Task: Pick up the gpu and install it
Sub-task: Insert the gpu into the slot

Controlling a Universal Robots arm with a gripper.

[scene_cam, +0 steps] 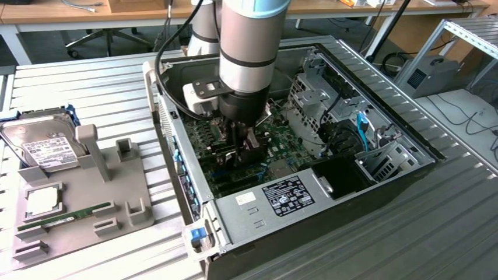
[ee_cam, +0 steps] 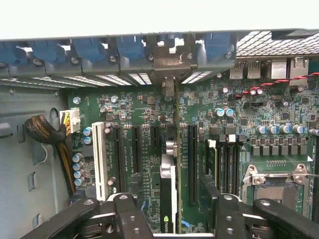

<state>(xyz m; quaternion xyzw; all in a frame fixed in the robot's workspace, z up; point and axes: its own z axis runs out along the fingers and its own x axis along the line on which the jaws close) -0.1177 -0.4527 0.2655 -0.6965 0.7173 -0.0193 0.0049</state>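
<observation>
Tool (ee_cam: 169, 219) is down inside the open computer case (scene_cam: 404, 146), over the motherboard (ee_cam: 139, 149), which lies on the ribbed metal tabletop (scene_cam: 93, 93). In the wrist view the gpu (ee_cam: 168, 194) stands on edge in the gap between the two finger assemblies, seen from above as a thin vertical strip with its black cooler and a small green logo near the tool. Its rear bracket (ee_cam: 168, 62) lines up with the row of blue slot latches (ee_cam: 89, 50) along the case's back wall. The fingers (ee_cam: 124, 214) stand wide on either side of the card, with visible space to each; judged as released, not gripping. The card appears to sit in an expansion slot between the black slot (ee_cam: 192, 164) on one side and the shorter black slots (ee_cam: 135, 149) on the other; whether the gold edge is fully home cannot be told from here. Judgement on doing this step well: keep the tool centred over the card so neither finger drags it sideways, check that the card stands square to the board along its whole length, and that the bracket sits flush at the back wall. Risk: a tilted or half-seated card. On the parts fixture (scene_cam: 78, 192) near the tabletop's far side from the case, the hard drive (scene_cam: 43, 146) and memory stick (scene_cam: 66, 219) remain in their holders.
</observation>
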